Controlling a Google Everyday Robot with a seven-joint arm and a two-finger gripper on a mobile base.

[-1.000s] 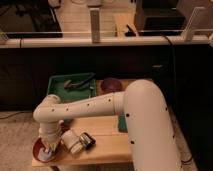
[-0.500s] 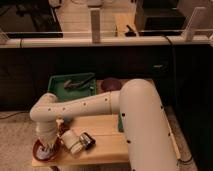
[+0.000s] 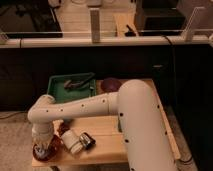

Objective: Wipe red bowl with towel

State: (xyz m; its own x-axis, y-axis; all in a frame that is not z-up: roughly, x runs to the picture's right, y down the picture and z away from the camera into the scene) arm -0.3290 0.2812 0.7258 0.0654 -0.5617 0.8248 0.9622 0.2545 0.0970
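Wooden table (image 3: 102,142): claw (image 3: 44,145), towel (image 3: 42,150) inside red bowl (image 3: 53,152).

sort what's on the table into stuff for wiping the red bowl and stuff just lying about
For the job: red bowl, front left; towel in it; gripper down over the bowl.

Lying about: white cylinder with black end; green tray; maroon dish.

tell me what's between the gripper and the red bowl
The towel: in the camera view the gripper is down in the red bowl with the cloth beneath it.
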